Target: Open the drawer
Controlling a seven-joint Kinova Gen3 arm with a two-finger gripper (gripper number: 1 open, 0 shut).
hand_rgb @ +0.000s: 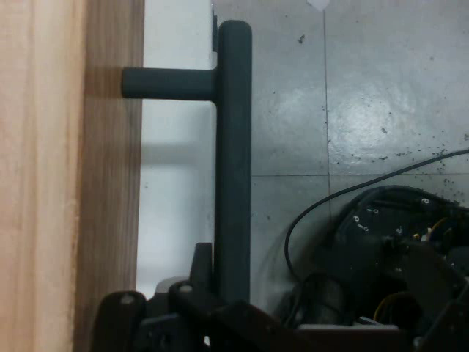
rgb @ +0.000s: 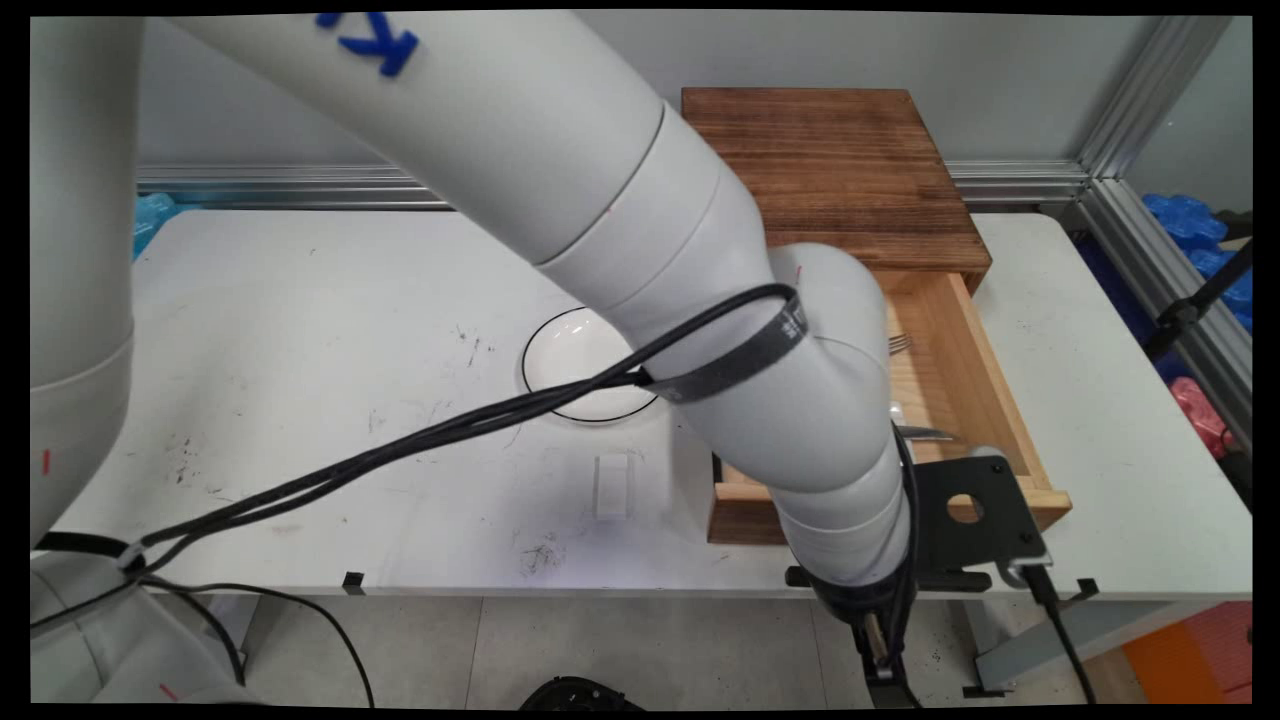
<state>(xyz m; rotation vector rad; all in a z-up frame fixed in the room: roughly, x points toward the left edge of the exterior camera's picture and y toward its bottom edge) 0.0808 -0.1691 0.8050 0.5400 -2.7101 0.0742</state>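
A wooden cabinet [rgb: 830, 170] stands at the table's back right, and its light wooden drawer [rgb: 985, 400] is pulled far out toward the near edge. A fork [rgb: 900, 343] and another piece of metal cutlery [rgb: 925, 432] lie inside the drawer. My gripper [rgb: 875, 635] hangs past the table's front edge, open at the drawer's black bar handle [rgb: 960, 580]. In the hand view the handle [hand_rgb: 233, 147] runs upright beside the drawer front [hand_rgb: 73, 183] and down into my gripper [hand_rgb: 231, 293]. My arm hides most of the drawer's left half.
A white plate with a dark rim [rgb: 580, 365] sits mid-table, partly behind the arm and its black cables [rgb: 400, 445]. A small white block [rgb: 612, 485] lies nearer the front edge. Grey floor with cables [hand_rgb: 381, 110] shows below the hand.
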